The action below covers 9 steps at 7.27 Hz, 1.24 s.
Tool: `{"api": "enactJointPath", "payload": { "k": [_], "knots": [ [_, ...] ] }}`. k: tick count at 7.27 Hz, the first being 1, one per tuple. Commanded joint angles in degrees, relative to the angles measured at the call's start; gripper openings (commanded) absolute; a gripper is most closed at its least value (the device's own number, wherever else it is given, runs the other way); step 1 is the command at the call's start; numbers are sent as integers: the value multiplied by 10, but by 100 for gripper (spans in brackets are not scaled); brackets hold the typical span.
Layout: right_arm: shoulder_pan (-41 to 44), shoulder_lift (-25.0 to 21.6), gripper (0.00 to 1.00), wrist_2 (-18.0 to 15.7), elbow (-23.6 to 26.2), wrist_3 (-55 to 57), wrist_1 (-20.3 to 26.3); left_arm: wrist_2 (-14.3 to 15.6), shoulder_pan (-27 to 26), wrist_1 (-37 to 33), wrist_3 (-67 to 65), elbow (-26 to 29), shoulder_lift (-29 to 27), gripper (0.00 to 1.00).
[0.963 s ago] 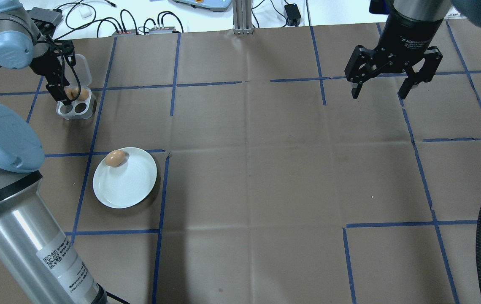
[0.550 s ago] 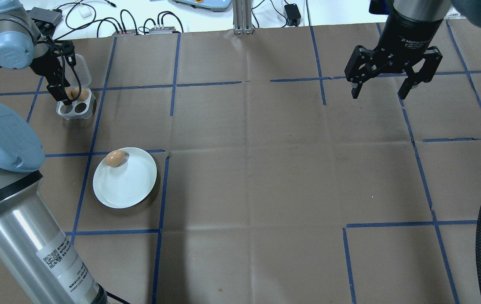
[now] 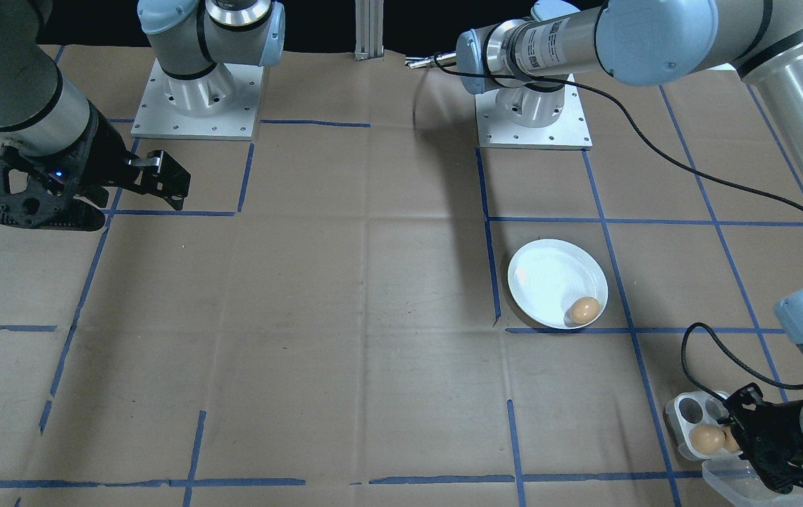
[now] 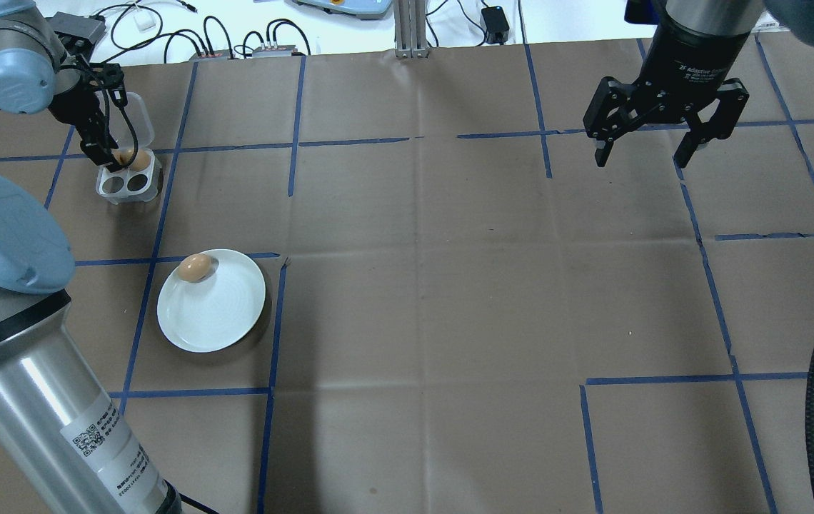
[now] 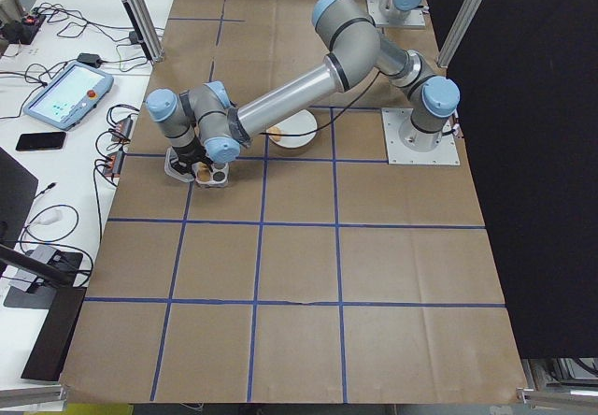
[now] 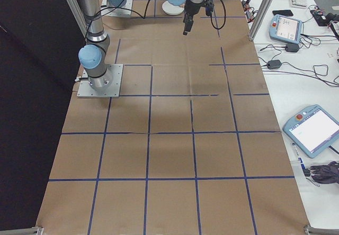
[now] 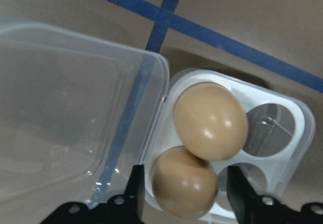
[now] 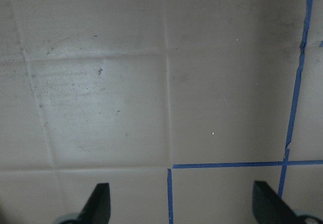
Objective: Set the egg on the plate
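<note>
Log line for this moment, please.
left gripper: open, straddling tray egg | right gripper: open, idle | plate: one egg

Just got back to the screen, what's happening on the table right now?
The left tool is down over the open egg tray, its fingers either side of one of the two eggs left in it, open and not yet closed on it. The tray's other two holes are empty. One egg already lies near the rim of the plate. The right tool hangs open over bare table, away from all of it.
</note>
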Motion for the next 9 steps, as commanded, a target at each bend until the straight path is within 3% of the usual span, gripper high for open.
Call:
{"api": "enactJointPath", "payload": {
  "k": [1,7,9],
  "knots": [
    [0,0,100,0,0,0,0,1,-1,0,-9,1,2,42],
    [0,0,100,0,0,0,0,3,-1,-4,-25,9,8,28],
    [0,0,100,0,0,0,0,6,-1,-20,-27,0,52,27]
  ]
}}
